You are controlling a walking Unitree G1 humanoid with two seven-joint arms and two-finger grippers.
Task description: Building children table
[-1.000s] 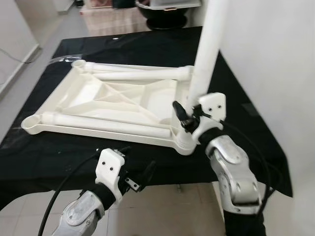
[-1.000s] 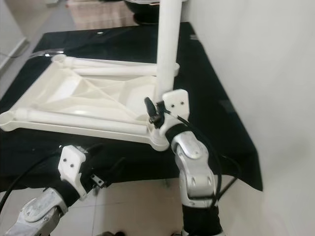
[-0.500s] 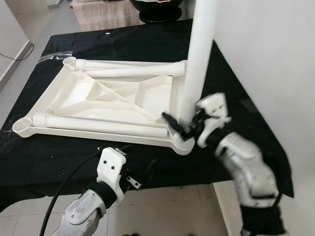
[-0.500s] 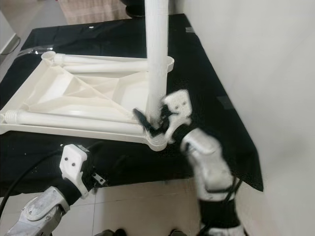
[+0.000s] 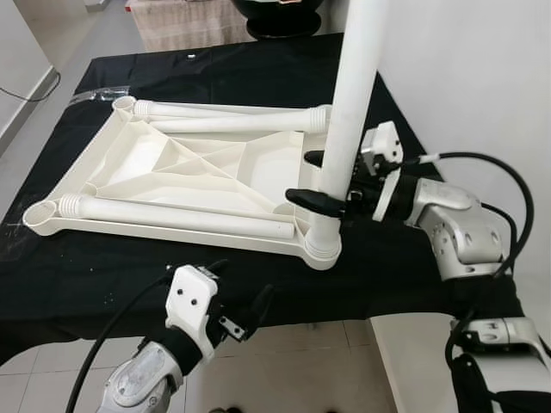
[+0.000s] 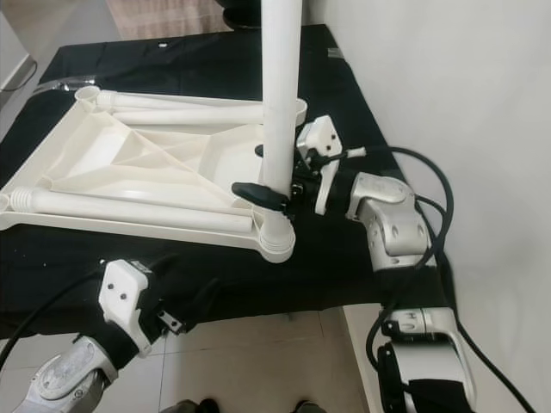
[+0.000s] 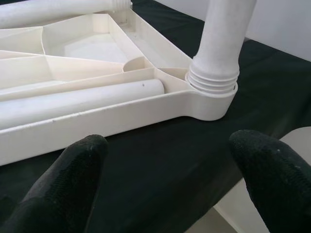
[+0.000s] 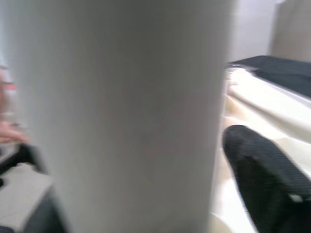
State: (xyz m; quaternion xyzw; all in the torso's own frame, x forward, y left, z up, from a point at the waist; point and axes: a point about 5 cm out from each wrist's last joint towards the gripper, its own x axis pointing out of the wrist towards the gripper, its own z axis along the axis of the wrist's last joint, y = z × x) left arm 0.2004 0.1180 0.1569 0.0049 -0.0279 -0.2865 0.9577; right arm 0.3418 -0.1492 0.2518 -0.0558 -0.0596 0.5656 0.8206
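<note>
A cream plastic table top point(image 5: 172, 163) lies upside down on the black cloth point(image 5: 86, 284). One white leg point(image 5: 357, 77) stands upright in its near right corner socket point(image 5: 320, 249). My right gripper point(image 5: 325, 178) reaches in from the right, low on that leg, open around it with one finger before it and one behind. In the right wrist view the leg point(image 8: 121, 116) is blurred and close, with one fingertip point(image 8: 257, 165) beside it. A loose leg point(image 5: 172, 215) lies along the top's near side, two more point(image 5: 232, 120) along the far side. My left gripper point(image 5: 241, 284) hangs open below the table's front edge, facing the socket point(image 7: 214, 92).
A white wall point(image 5: 482, 69) runs close along the right side of the table. Tiled floor point(image 5: 301, 361) lies below the front edge. A dark round object point(image 5: 275, 13) stands beyond the far end. My right arm's cable point(image 5: 508, 189) loops out toward the wall.
My right arm has swung from in front of the leg round to its right side, and the gripper is now open around the leg from there. The leg stays upright. The left gripper has barely moved.
</note>
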